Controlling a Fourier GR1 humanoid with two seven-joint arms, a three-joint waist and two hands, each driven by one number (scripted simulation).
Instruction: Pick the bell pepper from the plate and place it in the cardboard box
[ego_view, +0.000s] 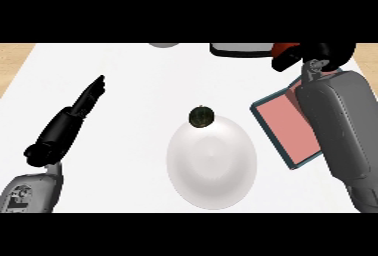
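A round thing (201, 116), small and dark green, sits on the far rim of the white plate (211, 175), which lies near the middle of the white worktop (140, 70). Nothing touches it.

The right hand (314, 54) is raised over the far right corner, well apart from the plate. Its fingers look curled, and they hold the red bell pepper. The grey right forearm (343, 125) crosses above a flat container with a pink-red floor and dark teal walls (277, 127), just right of the plate. This is presumably the box named in the task, though it does not look like cardboard.

The left hand (88, 97) rests at the left of the worktop, fingers straight, released and holding nothing.

Judgement: the pick is made; the step in hand is the carry to the box. The next move calls for the right hand to bring the pepper over the box, lower it in and release it.
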